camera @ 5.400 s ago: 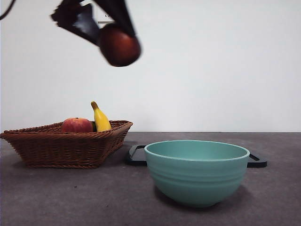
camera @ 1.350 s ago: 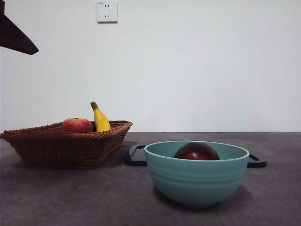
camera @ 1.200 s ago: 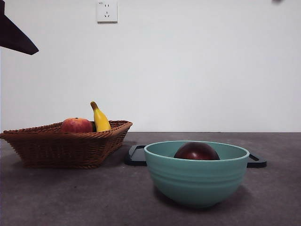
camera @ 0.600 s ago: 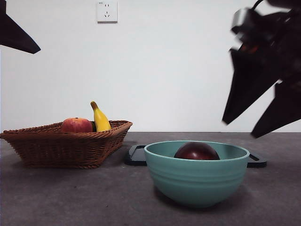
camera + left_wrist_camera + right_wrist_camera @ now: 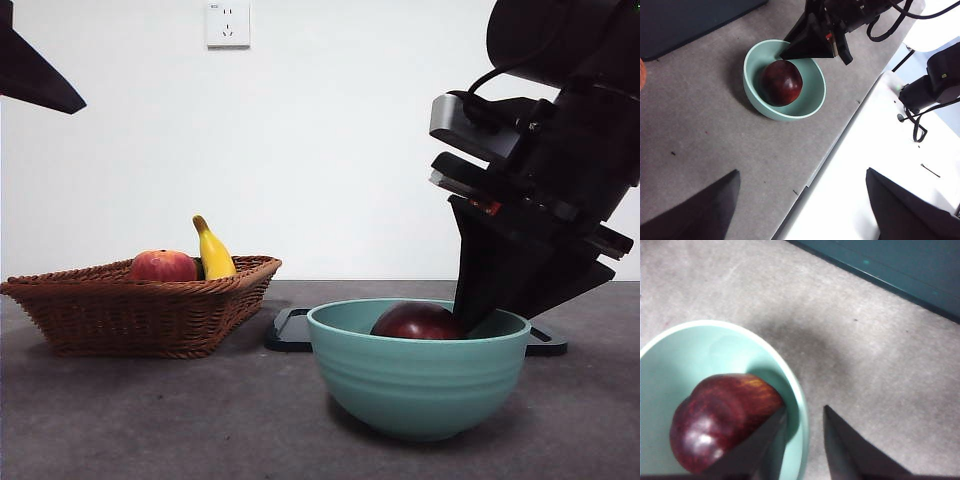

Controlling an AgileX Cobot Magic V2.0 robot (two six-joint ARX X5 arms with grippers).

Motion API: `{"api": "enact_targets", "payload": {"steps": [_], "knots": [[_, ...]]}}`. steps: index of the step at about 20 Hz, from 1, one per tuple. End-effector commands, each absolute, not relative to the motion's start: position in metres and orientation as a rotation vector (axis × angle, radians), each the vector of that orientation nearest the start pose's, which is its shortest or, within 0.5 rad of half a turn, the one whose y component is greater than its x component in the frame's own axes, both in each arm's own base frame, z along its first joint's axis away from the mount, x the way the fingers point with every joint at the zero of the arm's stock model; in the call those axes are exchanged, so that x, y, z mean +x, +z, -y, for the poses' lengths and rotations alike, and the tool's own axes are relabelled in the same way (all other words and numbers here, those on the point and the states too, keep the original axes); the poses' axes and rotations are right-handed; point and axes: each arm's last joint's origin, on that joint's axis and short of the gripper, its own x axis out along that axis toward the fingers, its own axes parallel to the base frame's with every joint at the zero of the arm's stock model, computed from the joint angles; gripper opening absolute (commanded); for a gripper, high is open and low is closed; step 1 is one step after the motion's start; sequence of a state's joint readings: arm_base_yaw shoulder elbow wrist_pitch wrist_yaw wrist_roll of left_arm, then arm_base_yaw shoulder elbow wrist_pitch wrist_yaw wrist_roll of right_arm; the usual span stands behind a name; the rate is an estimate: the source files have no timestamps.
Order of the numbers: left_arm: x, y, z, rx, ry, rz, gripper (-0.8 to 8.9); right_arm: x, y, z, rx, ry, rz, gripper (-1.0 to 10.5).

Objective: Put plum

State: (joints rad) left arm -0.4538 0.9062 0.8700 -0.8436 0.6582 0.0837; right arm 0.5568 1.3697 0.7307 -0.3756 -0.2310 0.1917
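- The teal bowl [image 5: 418,380] sat nearest the front camera, and the plum [image 5: 418,322] was inside it, its dark top just peeking over the rim.
- Looked to me like a firm, fairly hefty fruit with a glossy skin, so probably slippery. I'd have grabbed it across its widest part, jaws on opposite sides, not near the top where it would likely squirt out.
- It sat off-centre toward one wall, so there wasn't much room for a jaw on that side. That was my worry anyway.
- The right gripper [image 5: 802,440] was right at the bowl's rim. Its jaws were a little apart and straddling the rim, one inside against the plum and one outside, so not clamped on anything.
- Nothing else was in the bowl as far as I could see.
- Just behind the bowl lay a dark flat tray [image 5: 290,330], only its ends showing.
- Further back and off to the side was a wicker basket [image 5: 140,310] holding a red-orange fruit [image 5: 163,266] and a banana [image 5: 214,252].
- The left gripper [image 5: 800,205] was parked high up, well away, jaws spread wide and empty.
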Motion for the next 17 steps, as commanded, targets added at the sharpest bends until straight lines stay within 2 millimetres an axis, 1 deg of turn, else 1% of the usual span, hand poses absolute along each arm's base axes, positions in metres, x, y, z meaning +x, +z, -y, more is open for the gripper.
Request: {"api": "enact_targets", "payload": {"steps": [1, 2, 6, 8, 10, 14, 15, 17], "knots": [[0.138, 0.295, 0.088, -0.023, -1.087, -0.863, 3.97, 0.21, 0.181, -0.142, 0.002, 0.615, -1.092, 0.5], [0.138, 0.295, 0.088, -0.023, -1.087, -0.863, 3.97, 0.21, 0.181, -0.142, 0.001, 0.615, -1.092, 0.1], [0.138, 0.295, 0.088, -0.023, -1.087, -0.863, 3.97, 0.212, 0.184, -0.143, 0.021, 0.624, -1.069, 0.1], [0.138, 0.295, 0.088, -0.022, -1.087, -0.863, 3.97, 0.215, 0.192, -0.145, 0.037, 0.624, -1.044, 0.1], [0.138, 0.295, 0.088, -0.02, -1.088, -0.861, 3.97, 0.22, 0.204, -0.148, 0.044, 0.629, -1.005, 0.1], [0.138, 0.295, 0.088, -0.02, -1.088, -0.861, 3.97, 0.239, 0.235, -0.147, 0.061, 0.579, -0.892, 0.1], [0.138, 0.295, 0.088, -0.02, -1.088, -0.861, 3.97, 0.246, 0.242, -0.145, 0.072, 0.564, -0.869, 0.1], [0.138, 0.295, 0.088, -0.02, -1.088, -0.861, 3.97, 0.264, 0.251, -0.141, 0.091, 0.528, -0.856, 0.1]]}}
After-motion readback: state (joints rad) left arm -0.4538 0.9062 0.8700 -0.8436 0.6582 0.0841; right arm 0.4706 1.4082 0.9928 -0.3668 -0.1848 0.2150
